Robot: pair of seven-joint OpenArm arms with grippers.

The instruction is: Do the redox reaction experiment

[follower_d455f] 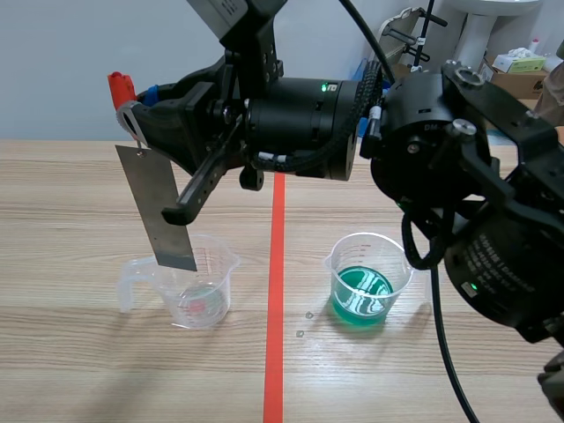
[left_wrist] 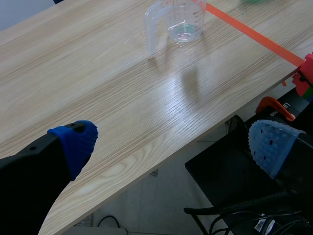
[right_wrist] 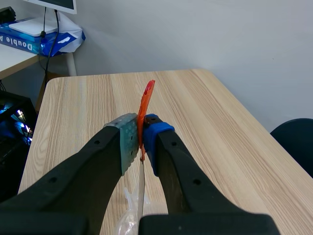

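Right end effector clamps one red clip, one metal strip; your left end effector gapes. One clear beaker, one green beaker, wooden worktop.

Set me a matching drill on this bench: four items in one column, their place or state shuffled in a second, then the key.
Column one
1. metal strip
2. clear beaker
3. green-liquid beaker
4. left gripper

Column two
A. open, holding nothing
B. stands right of the tape line in the scene view
C. hangs from the red clip held in the right gripper
D. almost empty, left of the tape line in the scene view

Pairs: 1-C, 2-D, 3-B, 4-A
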